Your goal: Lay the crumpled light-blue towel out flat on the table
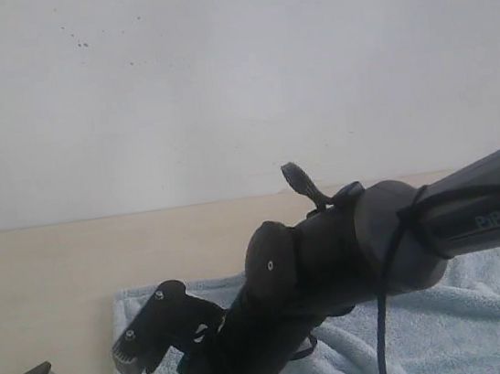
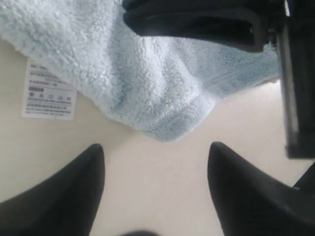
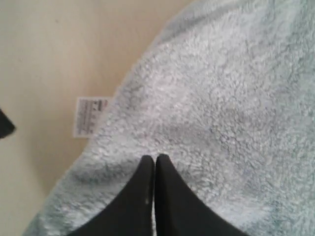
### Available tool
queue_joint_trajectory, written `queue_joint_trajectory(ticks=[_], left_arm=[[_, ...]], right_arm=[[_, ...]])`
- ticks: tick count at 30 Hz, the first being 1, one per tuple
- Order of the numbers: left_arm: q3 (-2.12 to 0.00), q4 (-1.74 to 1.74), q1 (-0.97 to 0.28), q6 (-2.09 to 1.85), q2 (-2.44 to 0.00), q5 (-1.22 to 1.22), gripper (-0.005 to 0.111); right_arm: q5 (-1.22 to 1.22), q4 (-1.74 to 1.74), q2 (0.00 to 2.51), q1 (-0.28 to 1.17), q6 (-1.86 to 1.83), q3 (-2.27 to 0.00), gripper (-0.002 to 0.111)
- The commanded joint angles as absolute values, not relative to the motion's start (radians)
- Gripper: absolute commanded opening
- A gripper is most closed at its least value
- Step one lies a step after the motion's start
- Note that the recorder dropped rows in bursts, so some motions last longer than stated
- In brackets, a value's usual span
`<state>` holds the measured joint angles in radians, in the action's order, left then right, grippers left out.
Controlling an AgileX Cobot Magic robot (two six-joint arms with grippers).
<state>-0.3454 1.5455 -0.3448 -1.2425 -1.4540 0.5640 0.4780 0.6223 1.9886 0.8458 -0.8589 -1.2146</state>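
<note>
The light-blue towel (image 1: 471, 324) lies across the near part of the table (image 1: 40, 270), partly spread and with soft folds. My right gripper (image 3: 155, 158) is shut, its tips together right above the towel (image 3: 221, 98) near one edge, with no cloth showing between them. My left gripper (image 2: 156, 146) stands open over the bare table (image 2: 157, 191), just short of a rounded, hemmed corner of the towel (image 2: 138, 73). Nothing is between its fingers. The right arm (image 1: 332, 250) hides the middle of the towel in the exterior view.
A white care label (image 2: 49, 91) sticks out from the towel's edge onto the table, and the same label (image 3: 88, 115) shows in the right wrist view. A white wall (image 1: 236, 78) rises behind the table. Part of the right arm (image 2: 197, 19) hangs close above the left gripper.
</note>
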Motion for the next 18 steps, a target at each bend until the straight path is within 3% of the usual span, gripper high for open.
queue_joint_trajectory(ticks=[1, 18], left_arm=[[-0.310, 1.552, -0.350, -1.274, -1.456, 0.577, 0.058], [-0.303, 1.651, -0.350, -1.342, -1.456, 0.686, 0.054]], right_arm=[[0.472, 0.356, 2.018, 0.847, -0.680, -1.218, 0.000], [0.494, 0.237, 2.066, 0.603, -0.521, -1.218, 0.000]])
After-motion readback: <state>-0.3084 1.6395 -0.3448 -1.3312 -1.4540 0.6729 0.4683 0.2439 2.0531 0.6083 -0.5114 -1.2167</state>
